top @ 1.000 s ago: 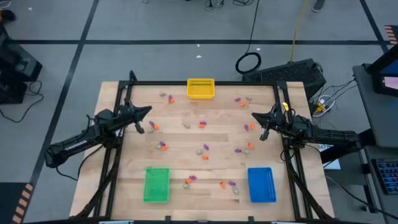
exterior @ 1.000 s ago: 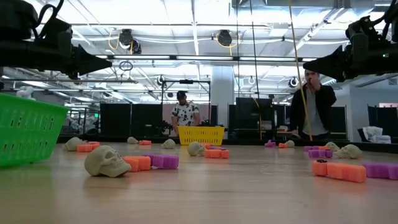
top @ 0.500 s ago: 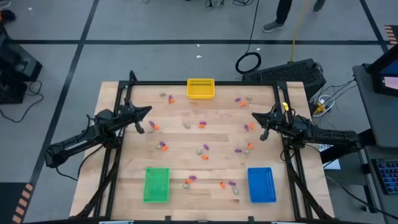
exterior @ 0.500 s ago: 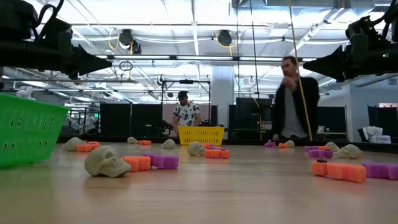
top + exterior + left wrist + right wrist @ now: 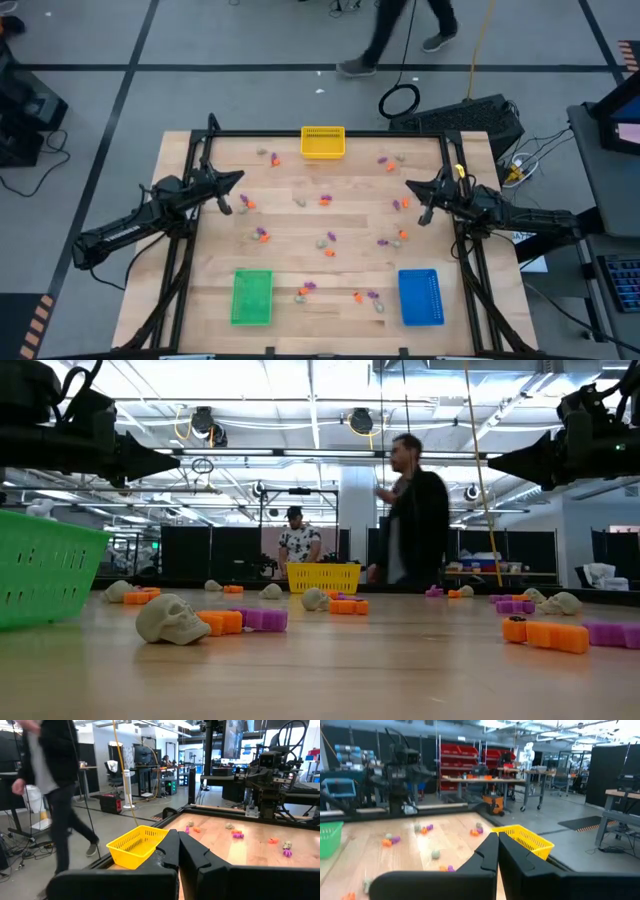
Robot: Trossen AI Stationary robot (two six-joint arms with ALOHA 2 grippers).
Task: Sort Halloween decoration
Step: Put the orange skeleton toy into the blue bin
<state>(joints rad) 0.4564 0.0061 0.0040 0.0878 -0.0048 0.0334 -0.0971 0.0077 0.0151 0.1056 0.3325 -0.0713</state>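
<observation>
While the Halloween decoration (image 5: 322,201) lies scattered loose over the middle of the table (image 5: 290,270), nothing is sorted yet: orange, purple and pale skull trinkets sit in small clusters from upper centre down to lower centre of the high view, none visibly inside a bin. Yellow bin (image 5: 323,142) at top centre edge, green bin (image 5: 252,297) lower left, blue bin (image 5: 420,296) lower right

Left claw (image 5: 226,207) hangs at mid-left, clenched on nothing; right claw (image 5: 424,214) mirrors it at mid-right, also clenched and empty. Both hover above the table, apart from any trinket

Step judged: start pose, no pick begun. Next move calls for a claw to release, drop over the nearest piece (orange one (image 5: 247,203) just beside the right claw looks closest) and pinch it; pieces are tiny, so aim must be tight and neighbours in a cluster may get nudged

Low view shows shapes the high view cannot: a skull (image 5: 172,618) touching an orange block (image 5: 222,622) and purple block (image 5: 262,619), plus a person (image 5: 410,525) walking behind the far table edge. High view alone gives the full layout and all three bins. Wrist views show each claw's closed fingers (image 5: 172,852) pointing at the yellow bin
</observation>
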